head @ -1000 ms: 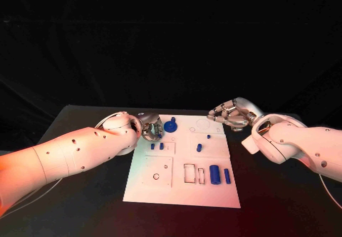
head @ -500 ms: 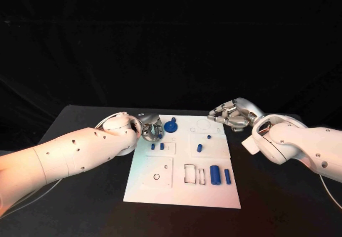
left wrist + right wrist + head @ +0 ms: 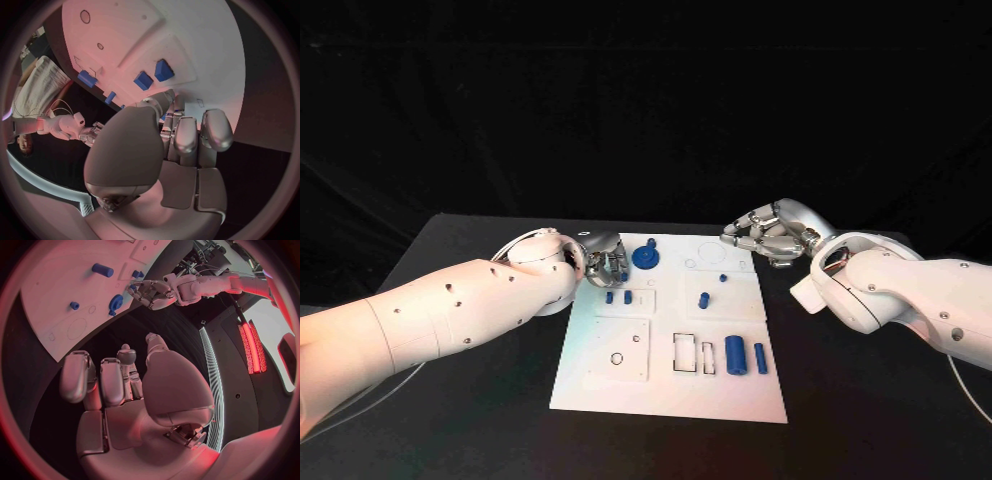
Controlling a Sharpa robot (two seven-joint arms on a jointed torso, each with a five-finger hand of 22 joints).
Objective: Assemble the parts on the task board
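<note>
While your left robot hand point(image 3: 602, 258) sits curled and holding a small blue block just beside the task board point(image 3: 672, 385), close to the round blue part point(image 3: 646, 256) at the board's far end, your right robot hand point(image 3: 764, 236) hangs clenched and bare off the board's far right corner. If you reach for that round part with the fingers this tightly curled, you risk knocking it or the two small blue blocks point(image 3: 619, 296) next to it across the board. The board itself could also slide on the counter point(image 3: 473, 420).
</note>
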